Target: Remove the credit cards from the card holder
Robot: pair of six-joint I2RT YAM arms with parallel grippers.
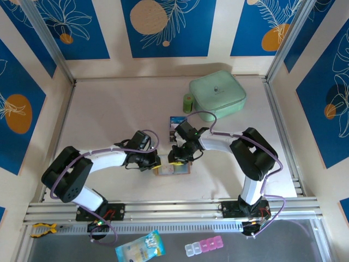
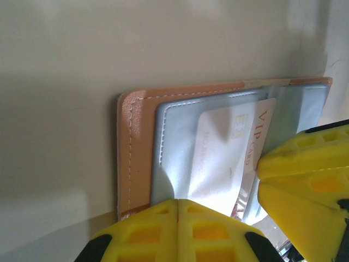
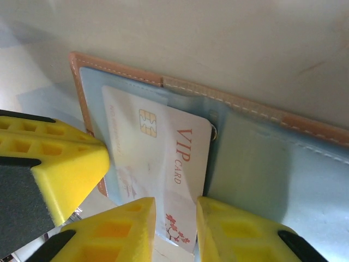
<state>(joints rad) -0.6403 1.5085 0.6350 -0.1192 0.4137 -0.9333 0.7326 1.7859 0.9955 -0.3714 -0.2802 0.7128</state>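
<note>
The top external camera hangs above and behind the arm bases (image 1: 98,210), looking steeply down on the whole pale table (image 1: 109,109) from far off. The left wrist camera sits just behind the left gripper (image 2: 178,210), very close to the small tan leather-like bifold card holder (image 2: 136,142), looking obliquely down on it. The right wrist camera sits behind the right gripper (image 3: 175,218), equally close, facing the holder from about the same side. Both wrist views share the white plastic credit card (image 2: 223,147) printed VIP and the holder's grey-blue pockets (image 3: 262,164).
</note>
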